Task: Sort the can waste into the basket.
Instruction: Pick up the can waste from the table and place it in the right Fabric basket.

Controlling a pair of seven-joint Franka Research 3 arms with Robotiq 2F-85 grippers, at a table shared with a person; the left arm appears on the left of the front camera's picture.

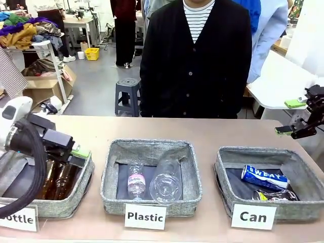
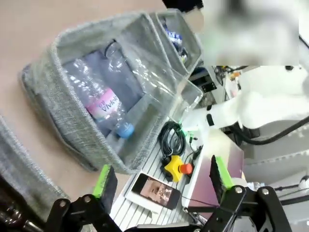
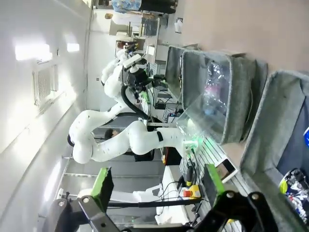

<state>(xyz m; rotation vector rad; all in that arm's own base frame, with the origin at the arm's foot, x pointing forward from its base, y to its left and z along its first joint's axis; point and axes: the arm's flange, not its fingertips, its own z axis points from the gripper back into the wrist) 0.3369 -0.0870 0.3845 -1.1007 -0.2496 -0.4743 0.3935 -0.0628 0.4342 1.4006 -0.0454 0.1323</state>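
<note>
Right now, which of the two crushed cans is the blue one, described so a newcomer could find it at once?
Start at the grey fabric square basket carded "Can", the rightmost of three along the table's near edge. Two crushed drink cans lie on its dark base. The blue and white crushed can lies farther from the card, with white SWEAT lettering, unlike the dark crushed can with green-yellow marks just nearer.

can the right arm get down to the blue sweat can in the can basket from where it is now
Probably yes: the right hand hangs open off to the right of the Can basket, and the blue can lies uncovered on top, nothing over it.
</note>
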